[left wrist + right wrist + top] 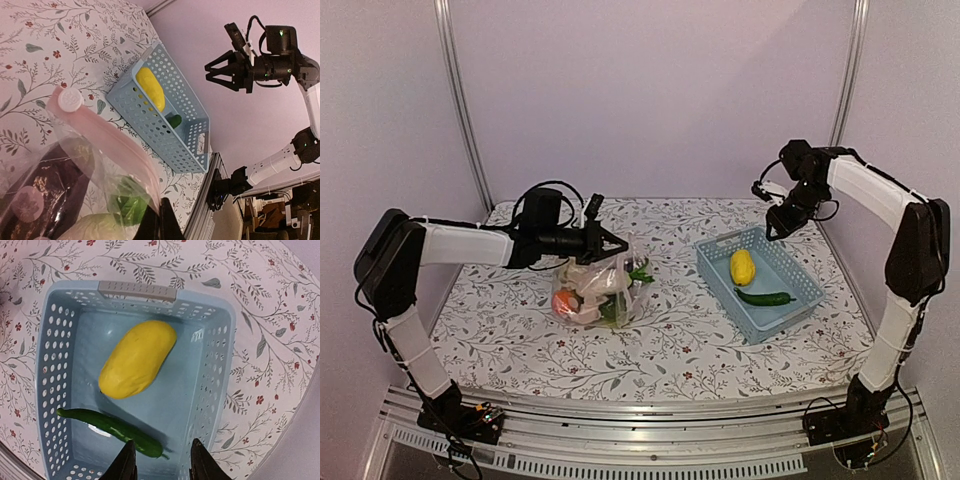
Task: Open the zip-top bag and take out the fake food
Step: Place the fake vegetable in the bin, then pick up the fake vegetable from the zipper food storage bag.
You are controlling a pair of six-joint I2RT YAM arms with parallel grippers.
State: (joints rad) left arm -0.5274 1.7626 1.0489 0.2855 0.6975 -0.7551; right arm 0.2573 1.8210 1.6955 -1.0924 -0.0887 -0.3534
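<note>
Pale lilac walls (650, 90) and two metal posts (461, 100) enclose a floral-clothed table (670, 350).

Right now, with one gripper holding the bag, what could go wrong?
The left gripper pinches only the top edge of the zip-top bag; the soft plastic could slip and the fake food inside spill. The right gripper hangs open over the blue basket; returning, it could knock the bag.

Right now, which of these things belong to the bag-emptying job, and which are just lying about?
Belongs to the job:
- zip-top bag
- fake food inside it
- yellow piece and green cucumber, already out of it

Just there:
- blue basket, which only receives the pieces
- floral tablecloth
</note>
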